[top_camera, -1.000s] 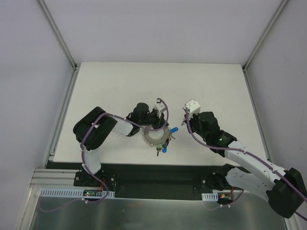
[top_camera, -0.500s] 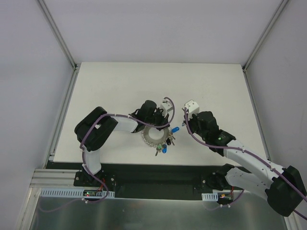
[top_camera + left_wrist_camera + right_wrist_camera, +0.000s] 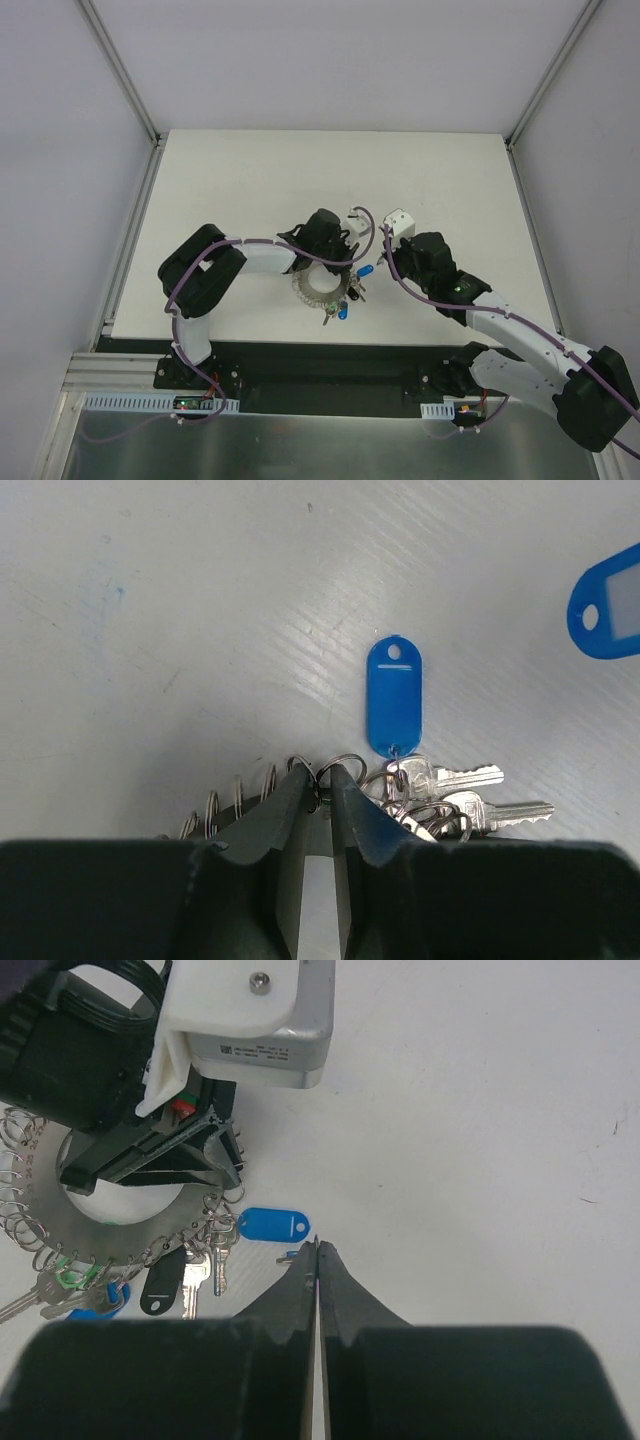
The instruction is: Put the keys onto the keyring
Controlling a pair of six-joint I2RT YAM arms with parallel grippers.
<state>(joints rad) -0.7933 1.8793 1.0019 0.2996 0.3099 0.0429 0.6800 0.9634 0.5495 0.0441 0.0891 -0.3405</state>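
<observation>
On the white table (image 3: 250, 180), small silver keys (image 3: 470, 776) with blue and black plastic tags lie clustered against the near-right rim of the large silvery-grey, coil-edged metal keyring (image 3: 318, 290), which lies flat. The left gripper's dark fingers (image 3: 288, 830) stand slightly apart at the small wire loops on that rim. Just beyond, the right gripper's fingers (image 3: 350, 1302) are pressed together, with a sliver of blue (image 3: 288, 1256) beside their tips.
</observation>
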